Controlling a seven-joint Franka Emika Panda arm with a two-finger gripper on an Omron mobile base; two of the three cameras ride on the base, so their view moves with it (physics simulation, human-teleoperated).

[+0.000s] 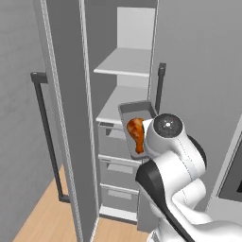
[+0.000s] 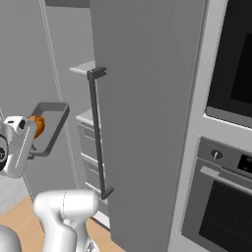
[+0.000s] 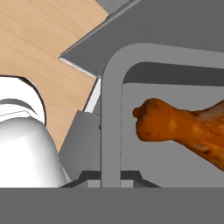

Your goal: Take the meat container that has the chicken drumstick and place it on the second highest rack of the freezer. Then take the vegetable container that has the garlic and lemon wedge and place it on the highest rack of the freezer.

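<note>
Clamped on the near rim of the meat container (image 3: 111,109), the gripper (image 3: 109,186) has its jaws drawn together on that grey edge; the finger tips themselves sit mostly under the bottom band of the hand view, at 6 o'clock. Inside the tray, the chicken drumstick (image 3: 183,129) lies toward 3 o'clock of that view, its knobby end pointing back toward the rim.

From the left base view, the meat container (image 1: 134,113) hangs in the air in front of the open freezer (image 1: 101,142), tilted, with the drumstick (image 1: 136,132) at its lower end just by the arm's wrist. The tray's far end sits level with the second highest rack (image 1: 113,106) and near its front edge, at roughly 10 o'clock from the wrist; whether it touches the shelf cannot be told. The highest rack (image 1: 125,64) is farther up, at 12 o'clock, with open space below it. Grey drawer fronts (image 1: 116,172) stack beneath the lower shelf.

From the right base view, the tray (image 2: 49,128) shows at 9 o'clock, left of the long dark bar handle (image 2: 97,133), with an oven (image 2: 221,197) at 4 o'clock.
</note>
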